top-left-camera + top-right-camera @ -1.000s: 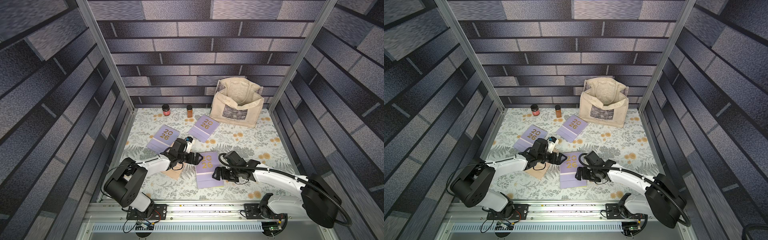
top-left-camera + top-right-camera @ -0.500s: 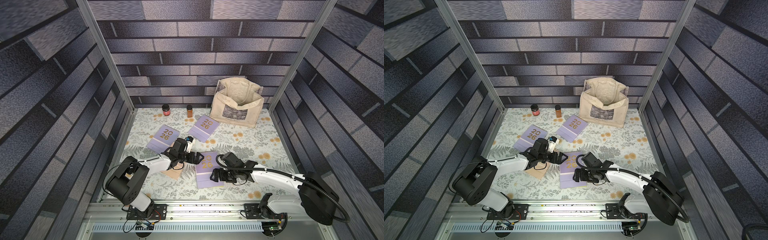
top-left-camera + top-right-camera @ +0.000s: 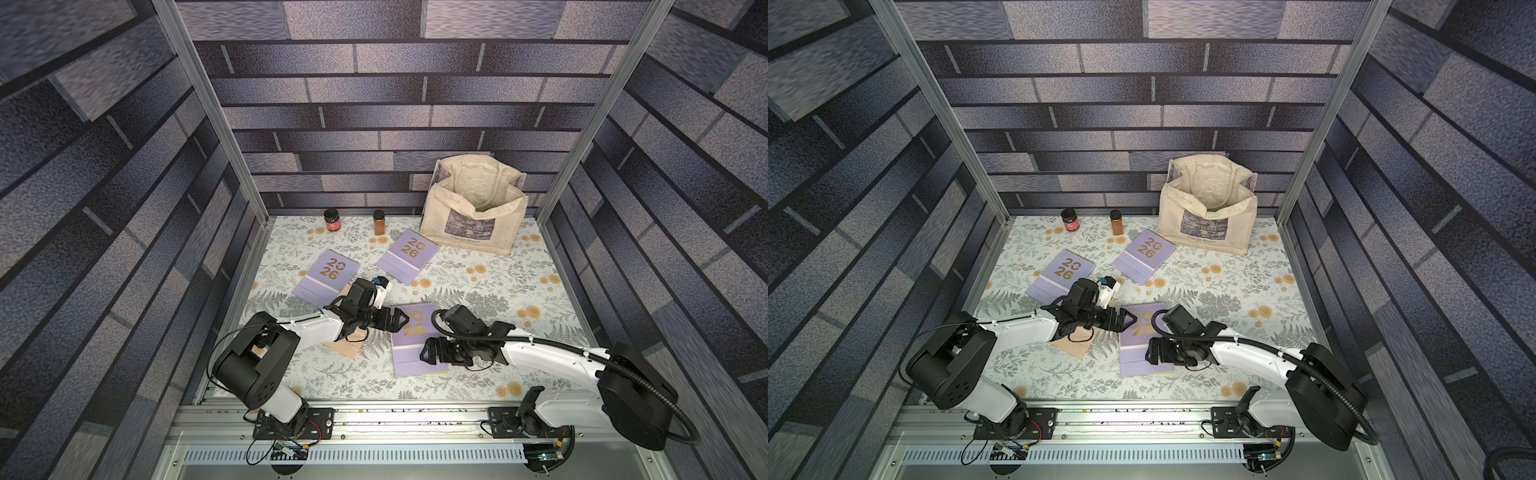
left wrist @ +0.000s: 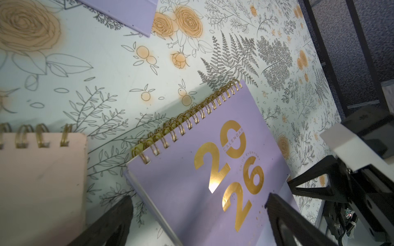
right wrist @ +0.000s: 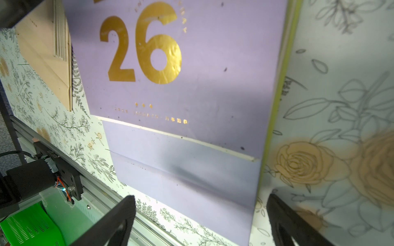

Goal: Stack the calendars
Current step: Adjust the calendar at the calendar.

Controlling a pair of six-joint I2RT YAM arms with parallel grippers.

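Calendars lie in four spots on the floral counter. The nearest lilac calendar lies flat between the two grippers. It rests on a yellow-green calendar, which shows only as a thin edge along one side in the right wrist view.

The left gripper is released, jaws spread wide over the spiral end of that lilac calendar. The right gripper is likewise released, jaws wide over the plain lower part of the same cover. Whether either touches the cover cannot be told.

A peach calendar lies just beside the left gripper, partly under its arm and apart from the stacked pair. A second lilac calendar lies just behind the left gripper's wrist. A third lilac calendar lies farther beyond the left gripper.

Well beyond the right gripper, at the back of the counter, a cream tote bag stands upright, just beside the third lilac calendar. Its mouth gapes open on pale lining and drooping handles. Far beyond the left gripper, against the back wall, stand two closed containers. One is a squat jar with a black lid and red below it; the other is a slim spice jar with a dark cap and orange-brown filling.
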